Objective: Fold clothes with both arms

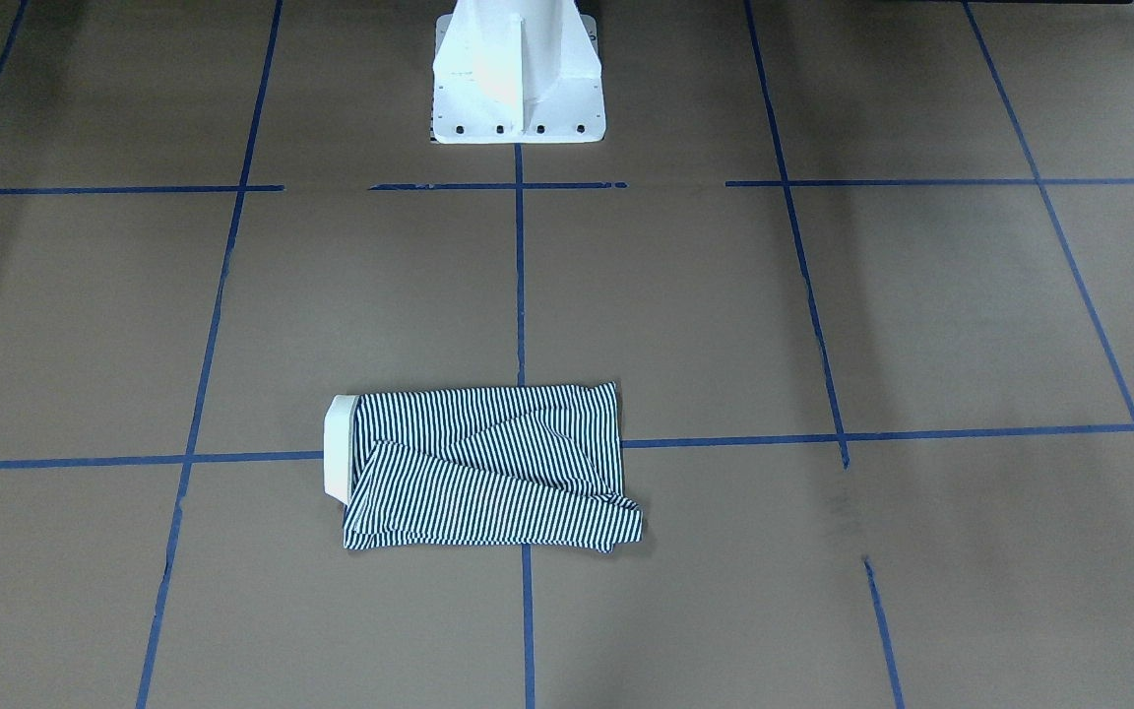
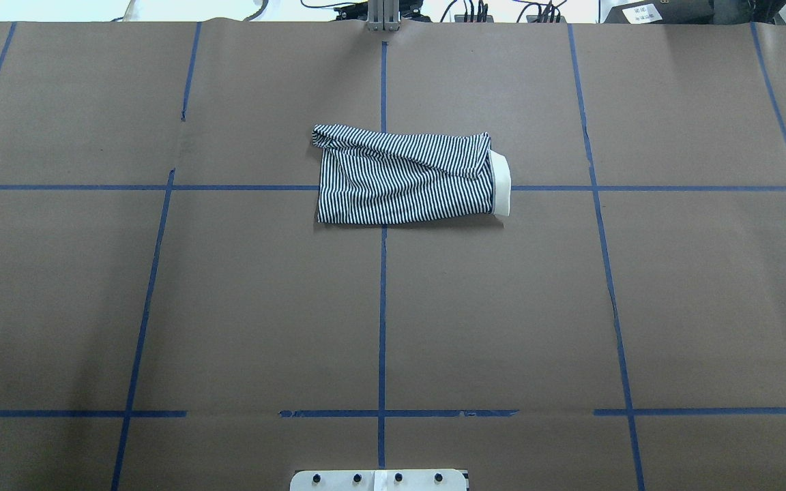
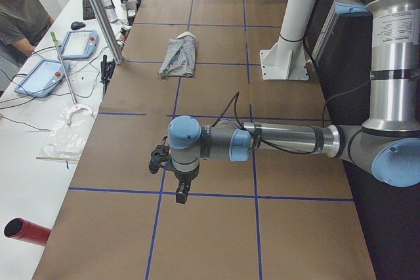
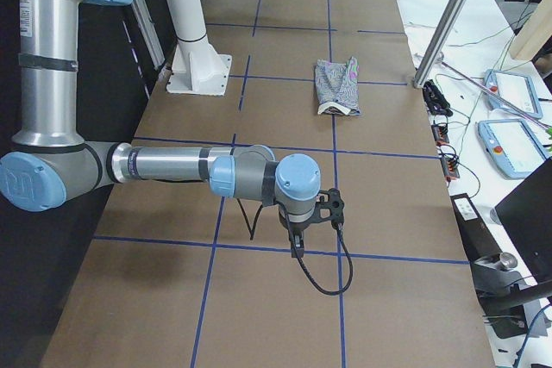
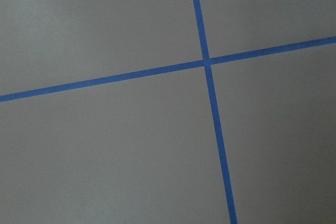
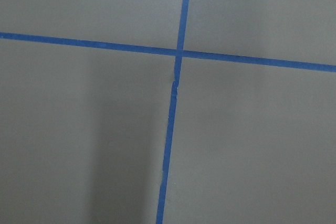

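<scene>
navy-and-white striped polo shirt (image 2: 403, 177): already folded into a narrow oblong, lying flat on the brown paper-covered counter (image 2: 263, 307), on the half away from the white pedestal (image 1: 518, 79). It straddles the centre one of the blue tape lines (image 2: 383, 307), where a cross line meets it.
long axis: runs across the counter, from the robot's left to its right.
pointing: the cream collar (image 2: 500, 183) is at the end toward the robot's right; the hem end is toward its left, with one corner there bunched and sticking out.
left hand (image 3: 180, 195): the black two-finger tip of the grey-and-silver jointed left arm (image 3: 282, 139) hovers over bare counter, well apart from the shirt. I cannot tell whether it is open or closed.
right hand (image 4: 297, 247): hangs from the matching right arm (image 4: 172, 164) near the counter's other end, equally far from the cloth. Its state cannot be told either.
step in hand: probably the last halving, not yet begun.
doing it well: each hand should pinch one corner of the same short end through all layers. Both then lift together, keep that edge taut, and lay it squarely on the opposite end. Flattening the bunched corner first would help.
</scene>
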Robot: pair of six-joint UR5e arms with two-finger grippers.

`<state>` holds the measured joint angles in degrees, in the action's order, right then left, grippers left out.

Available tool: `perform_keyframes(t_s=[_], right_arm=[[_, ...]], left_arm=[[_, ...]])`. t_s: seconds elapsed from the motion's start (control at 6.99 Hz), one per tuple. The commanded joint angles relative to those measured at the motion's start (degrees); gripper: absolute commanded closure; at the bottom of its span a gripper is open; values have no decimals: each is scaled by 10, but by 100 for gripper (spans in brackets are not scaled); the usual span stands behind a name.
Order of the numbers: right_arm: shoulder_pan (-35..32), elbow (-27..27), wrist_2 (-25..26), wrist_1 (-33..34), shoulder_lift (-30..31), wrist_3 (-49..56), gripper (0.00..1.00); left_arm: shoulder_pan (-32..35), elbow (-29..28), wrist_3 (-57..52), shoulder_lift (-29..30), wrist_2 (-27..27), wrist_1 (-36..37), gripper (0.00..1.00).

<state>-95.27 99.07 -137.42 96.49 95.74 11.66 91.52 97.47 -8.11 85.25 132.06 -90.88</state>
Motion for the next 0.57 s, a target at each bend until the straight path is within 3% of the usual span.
perform_keyframes(t_s=[0.0,0.43], right_arm=[[13,-3,4,-3,0,-47,0],[30,-2,3,-4,-2,-82,0]], left_arm=[[0,-1,-1,-3,-2,-3,0],[0,-3,-1,-4,-3,-3,0]])
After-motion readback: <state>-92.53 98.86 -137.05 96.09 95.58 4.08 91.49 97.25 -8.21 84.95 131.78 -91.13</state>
